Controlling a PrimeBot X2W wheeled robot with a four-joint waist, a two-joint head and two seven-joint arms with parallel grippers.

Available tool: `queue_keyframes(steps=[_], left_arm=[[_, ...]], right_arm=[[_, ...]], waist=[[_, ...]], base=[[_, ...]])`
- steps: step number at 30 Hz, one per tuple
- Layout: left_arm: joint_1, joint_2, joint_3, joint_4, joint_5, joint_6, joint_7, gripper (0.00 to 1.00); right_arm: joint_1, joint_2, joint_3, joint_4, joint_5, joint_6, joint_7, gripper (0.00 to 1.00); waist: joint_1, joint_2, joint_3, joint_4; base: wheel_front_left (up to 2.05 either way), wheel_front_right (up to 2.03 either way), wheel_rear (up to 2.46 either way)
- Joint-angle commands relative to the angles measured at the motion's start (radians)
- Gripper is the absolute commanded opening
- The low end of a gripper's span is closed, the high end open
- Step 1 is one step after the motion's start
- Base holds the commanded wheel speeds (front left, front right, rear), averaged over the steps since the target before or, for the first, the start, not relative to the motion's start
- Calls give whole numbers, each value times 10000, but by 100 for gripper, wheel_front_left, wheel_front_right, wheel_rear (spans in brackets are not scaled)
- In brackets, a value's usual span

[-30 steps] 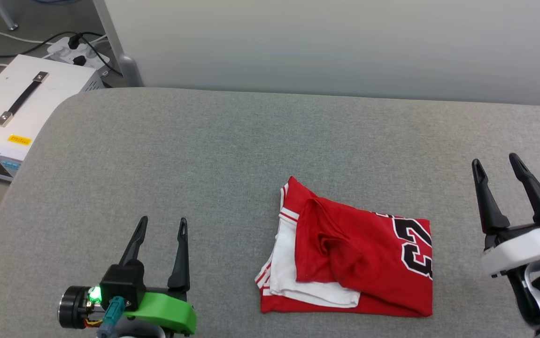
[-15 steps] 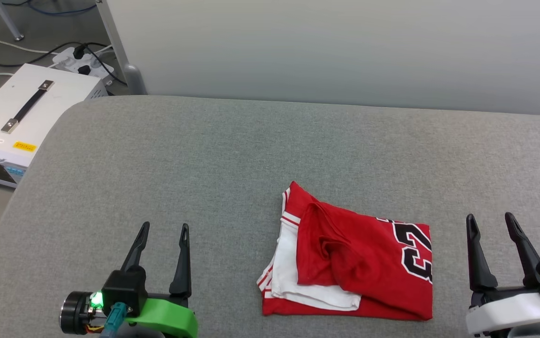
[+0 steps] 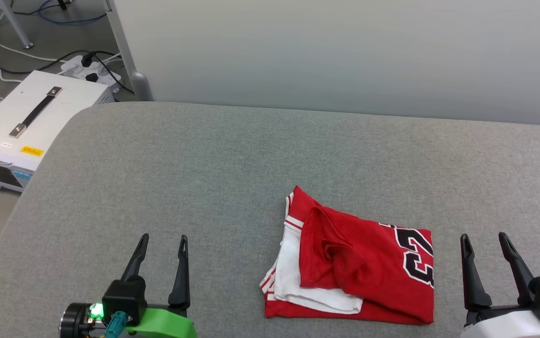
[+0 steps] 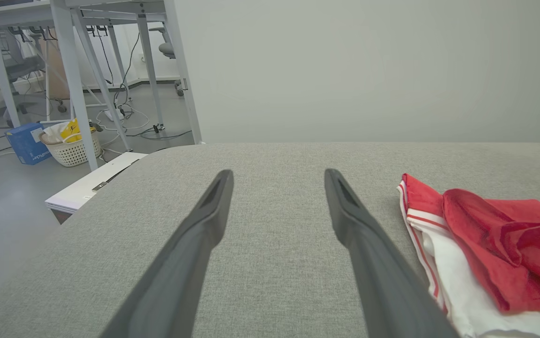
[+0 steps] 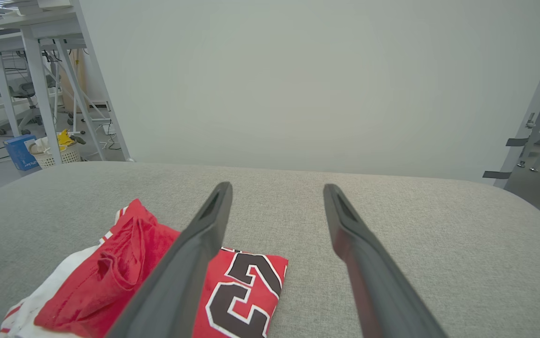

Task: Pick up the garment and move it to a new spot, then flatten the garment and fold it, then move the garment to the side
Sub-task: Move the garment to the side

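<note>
Two claws, both spread wide and empty, over the grey fabric-covered surface (image 3: pixel 204 164). Left claw (image 3: pixel 164 237) sits at lower left of head view, well apart from the garment (image 3: pixel 359 277). Right claw (image 3: pixel 482 235) sits at lower right, near the garment's right edge, not touching it.

Garment lies folded into a rough rectangle on the surface, right of centre, between the claws and nearer the right one. Red layer on top, bunched and creased in the middle. White sleeve with red stripes sticks out at the left side. Black number with white outline on the right part.

Left wrist view: garment off to the right of the fingers (image 4: pixel 195 244). Right wrist view: garment low left, partly behind one finger.

White box with black handle (image 3: pixel 30 117) is on the floor past the surface's far left corner, with a power strip (image 3: pixel 94 70) behind it. Pale wall (image 3: pixel 345 47) at the back.
</note>
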Motion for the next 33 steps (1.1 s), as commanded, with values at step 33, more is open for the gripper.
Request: queue_keyframes(steps=[33], left_arm=[[-800,-35,-256,163,-129,-94,-59,100]], right_arm=[[-3270,-5025,1869,1606,7875,-9,9844,100]], waist=[[0,0,1407,472]], base=[[0,0,0]])
